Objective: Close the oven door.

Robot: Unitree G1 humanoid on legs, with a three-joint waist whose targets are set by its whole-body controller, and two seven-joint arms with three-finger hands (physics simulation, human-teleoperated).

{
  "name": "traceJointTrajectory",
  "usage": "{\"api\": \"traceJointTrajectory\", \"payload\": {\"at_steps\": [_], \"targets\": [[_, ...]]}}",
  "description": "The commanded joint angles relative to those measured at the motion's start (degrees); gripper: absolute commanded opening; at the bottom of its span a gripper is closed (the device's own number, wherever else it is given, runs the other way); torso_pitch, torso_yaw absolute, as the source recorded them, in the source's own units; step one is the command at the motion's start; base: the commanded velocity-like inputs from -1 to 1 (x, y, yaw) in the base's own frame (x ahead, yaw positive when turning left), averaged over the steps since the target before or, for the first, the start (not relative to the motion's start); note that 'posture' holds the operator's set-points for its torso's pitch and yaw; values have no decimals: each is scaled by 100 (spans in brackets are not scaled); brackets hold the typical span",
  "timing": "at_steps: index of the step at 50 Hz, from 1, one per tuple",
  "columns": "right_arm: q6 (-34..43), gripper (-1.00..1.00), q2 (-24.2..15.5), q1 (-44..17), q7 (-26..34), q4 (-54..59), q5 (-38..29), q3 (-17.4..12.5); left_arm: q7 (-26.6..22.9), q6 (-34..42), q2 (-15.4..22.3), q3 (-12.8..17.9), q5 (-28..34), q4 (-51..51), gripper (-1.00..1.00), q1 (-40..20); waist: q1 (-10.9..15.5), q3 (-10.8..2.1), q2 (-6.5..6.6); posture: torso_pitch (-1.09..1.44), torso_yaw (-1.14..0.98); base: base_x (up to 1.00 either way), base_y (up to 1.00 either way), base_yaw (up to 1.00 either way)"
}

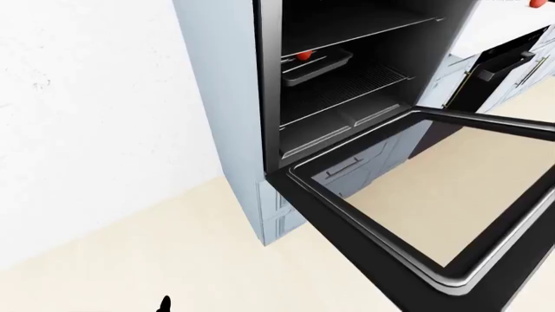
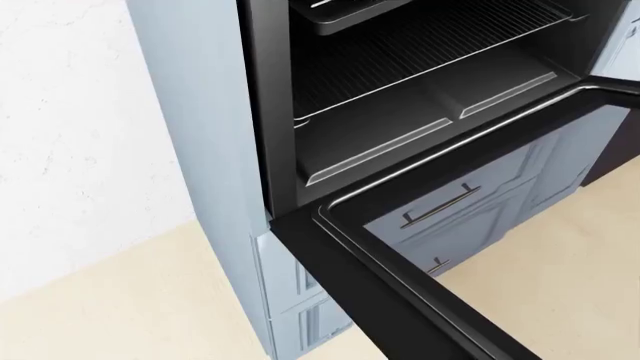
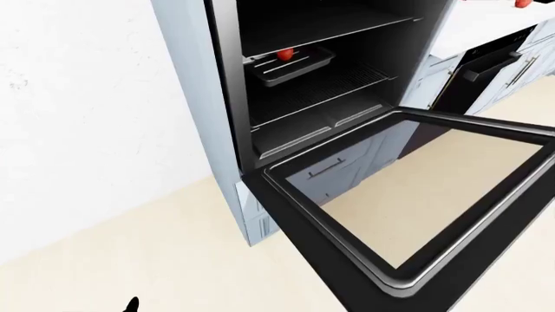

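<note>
White wall [image 1: 95, 117] left; oven door [image 1: 347, 214] hangs flat open; fingers' state cannot tell.

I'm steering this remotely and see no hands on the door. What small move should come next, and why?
Probably raise a hand under the free edge of the black glass-paned oven door. It hangs fully open and flat, the dark baking tray sits inside on its rack, and neither hand clearly shows.

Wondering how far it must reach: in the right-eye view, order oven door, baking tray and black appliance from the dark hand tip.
Hand tip, bottom left:
1. Oven door, lowered, centre.
2. Baking tray, inside oven.
3. Black appliance, top right.
</note>
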Motion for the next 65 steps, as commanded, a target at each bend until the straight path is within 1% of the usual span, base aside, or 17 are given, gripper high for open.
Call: {"api": "traceJointTrajectory", "payload": {"at_steps": [1,4,8,12,17,18,29,34,39,46,53,57,59,65], "targets": [[-74,100,-89,-53,144,-92,320,68,0,-168,49,13,-24,-74,100,-15,-3,-55,-10,0,0,0,0,0],[-120,100,-110,-61,170,-99,465,133,-44,-191,48,34,-64,-77,100,-21,0,-62,-12,0,0,0,0,0],[-125,100,-169,-85,310,-141,791,88,-91,-198,57,38,-83,-74,100,-25,7,-67,-14,0,0,0,0,0],[-172,100,-179,-101,353,-148,936,141,-215,-270,41,45,-129,-77,100,-32,7,-12,-6,3,0,0,0,0],[-163,100,-202,-104,379,-167,1052,160,-258,-268,40,26,-136,-75,100,-35,6,136,-6,8,0,0,0,0],[-220,100,-197,-102,335,-142,1011,202,-244,-255,44,26,-137,-74,100,-37,6,172,-7,9,0,0,0,0],[-211,100,-256,-117,430,-203,1200,147,-100,-196,55,0,-74,-71,100,-16,-5,602,-4,20,0,0,0,0],[-229,100,-298,-122,465,-220,1318,114,-119,-242,55,23,-90,-75,100,-31,-11,698,-6,20,0,0,0,0],[-266,100,-326,-147,493,-268,1383,120,-132,-239,51,25,-89,-72,100,-20,-17,728,-12,20,0,0,0,0],[-365,100,-370,-190,540,-463,1423,157,-129,-226,52,24,-84,-73,100,-18,-25,739,-12,20,0,0,0,0],[-432,100,-317,-127,641,-1069,1389,225,-139,-228,49,24,-91,-72,100,-11,-26,741,-11,20,0,0,0,0],[-354,100,-240,-1,439,-1649,1219,296,-140,-223,43,22,-93,-73,100,-20,-19,739,-7,20,0,0,0,0],[-240,100,-175,140,252,-2174,1067,358,-143,-222,48,25,-97,-73,100,-22,-15,737,-5,20,0,0,0,0],[186,100,-4,444,-275,-3382,684,313,-151,-221,49,29,-103,-72,100,-19,-1,733,7,20,0,0,0,0]]}}
